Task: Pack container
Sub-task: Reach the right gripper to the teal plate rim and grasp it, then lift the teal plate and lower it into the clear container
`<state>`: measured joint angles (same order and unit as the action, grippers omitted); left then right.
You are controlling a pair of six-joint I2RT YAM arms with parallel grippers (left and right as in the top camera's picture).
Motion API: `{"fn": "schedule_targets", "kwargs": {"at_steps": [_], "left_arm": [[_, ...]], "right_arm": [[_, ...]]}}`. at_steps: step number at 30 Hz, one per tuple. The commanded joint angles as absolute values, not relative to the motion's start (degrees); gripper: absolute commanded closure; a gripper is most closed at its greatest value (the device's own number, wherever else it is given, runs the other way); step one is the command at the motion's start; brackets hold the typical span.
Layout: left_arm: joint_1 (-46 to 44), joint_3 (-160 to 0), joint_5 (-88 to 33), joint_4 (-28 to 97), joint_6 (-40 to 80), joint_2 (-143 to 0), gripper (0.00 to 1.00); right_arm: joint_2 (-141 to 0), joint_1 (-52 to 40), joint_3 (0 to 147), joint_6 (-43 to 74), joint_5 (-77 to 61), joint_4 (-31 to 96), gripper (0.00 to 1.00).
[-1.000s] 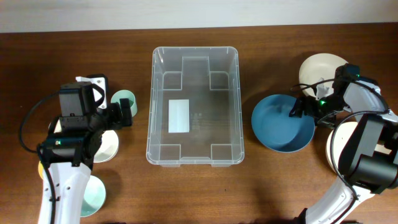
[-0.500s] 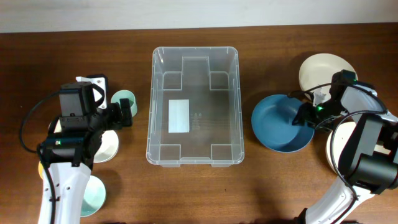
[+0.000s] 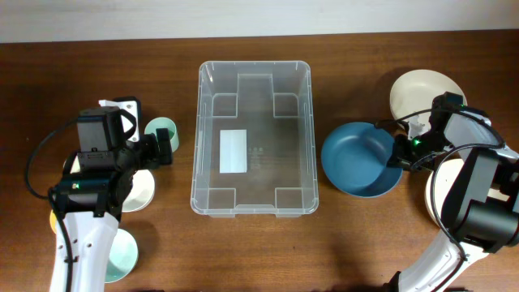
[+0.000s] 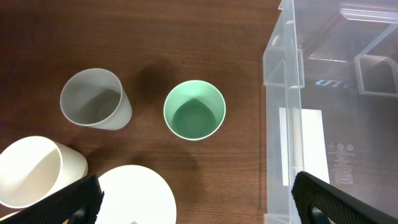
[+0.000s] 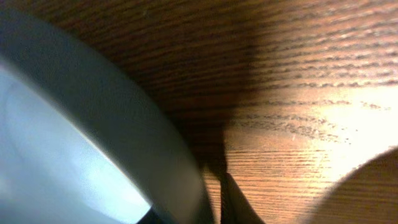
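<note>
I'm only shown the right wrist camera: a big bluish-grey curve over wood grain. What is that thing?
Observer: A blue bowl, sitting right of a clear container.
Operator: Is the arm holding it?
Observer: Looks so: the right end effector is closed on the bowl's right rim.
Operator: Anything packed in the container?
Observer: Nothing; only a white label shows on its bottom.

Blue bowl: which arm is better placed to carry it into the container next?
Right. The right gripper is closed on the blue bowl at its right rim, just beside the container. The left gripper hangs open by the green cup on the container's other side, away from the bowl.
</note>
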<state>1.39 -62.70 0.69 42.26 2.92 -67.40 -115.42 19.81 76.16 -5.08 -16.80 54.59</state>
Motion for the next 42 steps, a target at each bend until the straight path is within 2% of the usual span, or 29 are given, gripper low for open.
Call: {"fn": "schedule_targets", "kwargs": {"at_steps": [1,3,13,26,33,37,42], "left_arm": [[1.7,-63.7,1.0,42.1,3.7,-67.5,0.01],[1.7,-63.7,1.1,42.1,3.6,-67.5,0.01],[1.7,-63.7,1.1,42.1,3.6,-67.5,0.01],[1.7,-63.7,1.1,42.1,3.6,-67.5,0.01],[1.7,-63.7,1.1,42.1,3.6,-67.5,0.01],[1.7,-63.7,1.1,42.1,3.6,-67.5,0.01],[1.7,-64.1,1.1,42.2,3.6,-67.5,0.01]], "right_arm": [[-115.9,19.5,75.6,-5.6,-16.7,54.6,0.92],[-115.9,19.5,75.6,-5.6,-16.7,54.6,0.96],[-112.7,19.4,76.2,-3.0,-17.6,55.7,0.96],[-88.0,18.0,80.5,0.4,-17.8,55.5,0.96],[-81.5,3.3,87.5,6.1,-12.6,54.1,0.96],[-83.6,-9.1,92.4,10.0,-5.2,51.5,0.96],[-90.0,-18.4,96.3,15.6,1.2,46.9,0.96]]}}
